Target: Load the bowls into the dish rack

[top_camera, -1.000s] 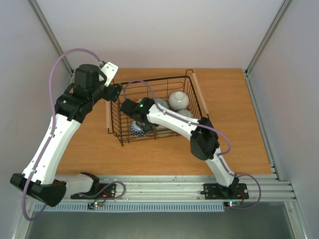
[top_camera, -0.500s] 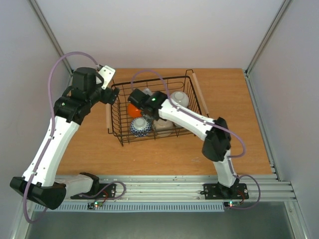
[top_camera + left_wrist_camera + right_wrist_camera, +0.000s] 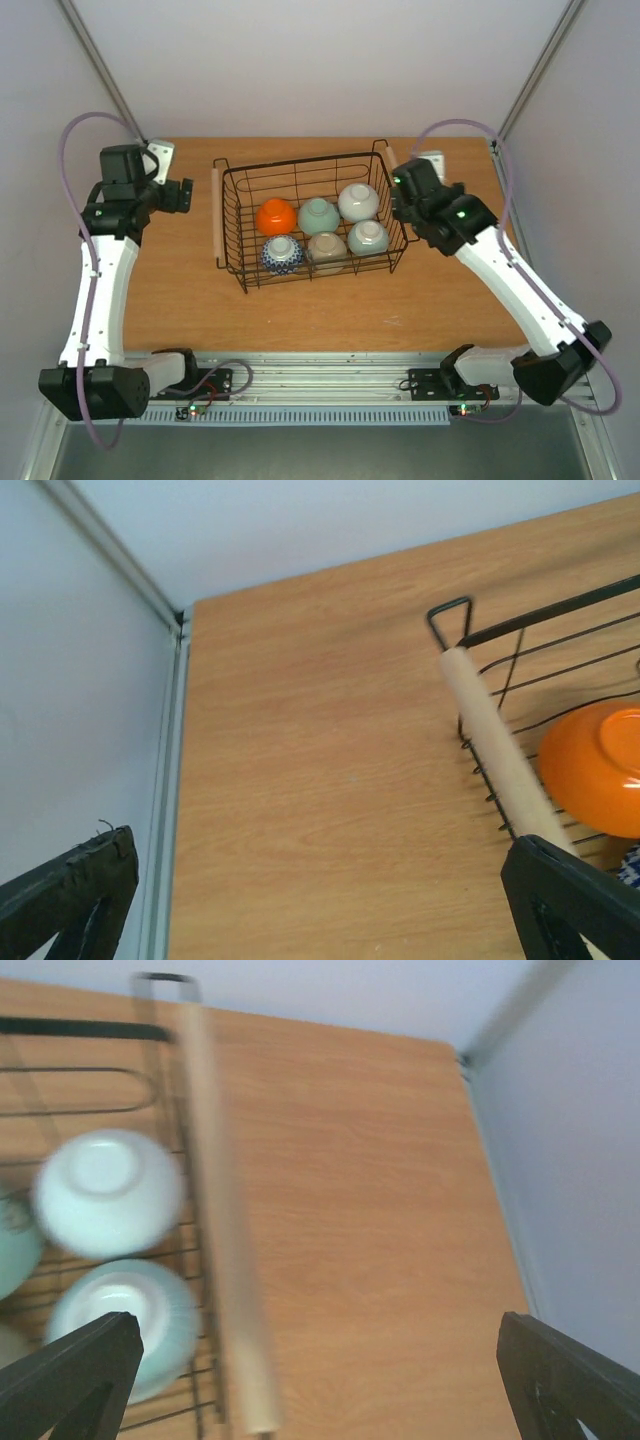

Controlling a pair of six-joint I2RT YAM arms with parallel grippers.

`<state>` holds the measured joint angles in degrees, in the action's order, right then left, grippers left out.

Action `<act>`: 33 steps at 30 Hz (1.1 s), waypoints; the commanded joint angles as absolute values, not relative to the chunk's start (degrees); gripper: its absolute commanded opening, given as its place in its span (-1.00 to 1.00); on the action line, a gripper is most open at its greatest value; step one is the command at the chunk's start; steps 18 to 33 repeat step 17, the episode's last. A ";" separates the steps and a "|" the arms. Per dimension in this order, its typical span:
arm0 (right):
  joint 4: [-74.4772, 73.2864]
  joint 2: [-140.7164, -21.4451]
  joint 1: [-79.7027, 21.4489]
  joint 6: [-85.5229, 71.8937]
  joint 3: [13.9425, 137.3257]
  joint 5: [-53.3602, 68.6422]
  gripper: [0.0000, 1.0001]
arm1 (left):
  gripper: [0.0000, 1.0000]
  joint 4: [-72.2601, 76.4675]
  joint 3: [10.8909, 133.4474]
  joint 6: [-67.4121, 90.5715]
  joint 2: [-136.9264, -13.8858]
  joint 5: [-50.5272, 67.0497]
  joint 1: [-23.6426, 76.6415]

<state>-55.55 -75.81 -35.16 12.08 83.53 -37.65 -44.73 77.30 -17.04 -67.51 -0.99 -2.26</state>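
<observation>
Sitting toward the far edge of the worktop, long axis running left-right: dish rack (image 3: 232, 215), holding all six bowls (image 3: 319, 215). Hovering wide open and empty outside each wooden handle (image 3: 215, 220): left gripper (image 3: 320, 880) nearing the far-left corner, right gripper (image 3: 320, 1380) far-right. Looking fully loaded.

Six bowls (image 3: 275, 216), one dish rack (image 3: 232, 222), two arms (image 3: 100, 285).

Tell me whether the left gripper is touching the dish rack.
Apart. The top external view shows a strip of bare table between the left gripper and the left wooden handle of the dish rack.
</observation>
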 commanded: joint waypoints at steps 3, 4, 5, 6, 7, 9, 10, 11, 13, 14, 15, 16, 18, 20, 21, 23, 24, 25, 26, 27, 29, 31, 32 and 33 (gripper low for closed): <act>-59.36 -69.01 -22.66 -2.73 73.04 -39.04 0.97 | 0.99 -41.71 71.31 -14.80 -65.40 5.31 -8.86; -59.42 -68.96 -21.75 -3.18 71.39 -38.27 0.97 | 0.99 -40.60 69.91 -14.78 -64.77 5.84 -9.40; -59.71 -69.10 -21.56 -4.11 69.97 -38.53 0.97 | 0.99 -39.55 68.45 -14.85 -64.13 6.07 -9.72; -60.28 -69.41 -21.54 -5.31 68.68 -39.17 0.97 | 0.99 -38.74 67.18 -15.00 -63.54 5.81 -9.87; -60.77 -69.75 -21.53 -6.45 67.46 -39.99 0.97 | 0.99 -38.36 66.16 -15.09 -63.16 5.60 -9.95; -62.38 -70.57 -21.54 -10.00 65.32 -41.97 0.97 | 0.99 -38.29 64.81 -15.28 -62.86 6.12 -10.23; -62.83 -70.73 -21.53 -11.37 64.30 -42.89 0.97 | 0.99 -38.27 64.08 -15.29 -62.77 6.42 -10.34; -62.98 -70.71 -21.53 -12.57 63.34 -43.37 0.97 | 0.99 -37.93 63.42 -15.36 -62.70 6.70 -10.43; -62.85 -70.63 -21.49 -13.60 61.93 -44.26 0.97 | 0.99 -37.18 62.18 -15.30 -62.51 6.98 -10.51; -63.24 -70.74 -21.45 -14.40 61.73 -44.90 0.97 | 0.99 -36.73 61.69 -15.10 -62.49 7.09 -10.61; -63.98 -71.11 -21.45 -15.08 61.79 -45.70 0.97 | 0.99 -36.25 61.11 -14.83 -62.49 7.30 -10.69; -65.06 -71.54 -21.45 -16.11 62.05 -46.67 0.97 | 0.99 -35.45 60.44 -14.58 -62.49 7.48 -10.76; -66.22 -72.16 -21.45 -17.09 62.50 -47.69 0.97 | 0.99 -34.54 59.73 -14.30 -62.49 7.55 -10.85; -66.22 -72.16 -21.45 -17.09 62.50 -47.69 0.97 | 0.99 -34.54 59.73 -14.30 -62.49 7.55 -10.85; -66.22 -72.16 -21.45 -17.09 62.50 -47.69 0.97 | 0.99 -34.54 59.73 -14.30 -62.49 7.55 -10.85; -66.22 -72.16 -21.45 -17.09 62.50 -47.69 0.97 | 0.99 -34.54 59.73 -14.30 -62.49 7.55 -10.85; -66.22 -72.16 -21.45 -17.09 62.50 -47.69 0.97 | 0.99 -34.54 59.73 -14.30 -62.49 7.55 -10.85; -66.22 -72.16 -21.45 -17.09 62.50 -47.69 0.97 | 0.99 -34.54 59.73 -14.30 -62.49 7.55 -10.85; -66.22 -72.16 -21.45 -17.09 62.50 -47.69 0.97 | 0.99 -34.54 59.73 -14.30 -62.49 7.55 -10.85; -66.22 -72.16 -21.45 -17.09 62.50 -47.69 0.97 | 0.99 -34.54 59.73 -14.30 -62.49 7.55 -10.85; -66.22 -72.16 -21.45 -17.09 62.50 -47.69 0.97 | 0.99 -34.54 59.73 -14.30 -62.49 7.55 -10.85; -66.22 -72.16 -21.45 -17.09 62.50 -47.69 0.97 | 0.99 -34.54 59.73 -14.30 -62.49 7.55 -10.85; -66.22 -72.16 -21.45 -17.09 62.50 -47.69 0.97 | 0.99 -34.54 59.73 -14.30 -62.49 7.55 -10.85; -66.22 -72.16 -21.45 -17.09 62.50 -47.69 0.97 | 0.99 -34.54 59.73 -14.30 -62.49 7.55 -10.85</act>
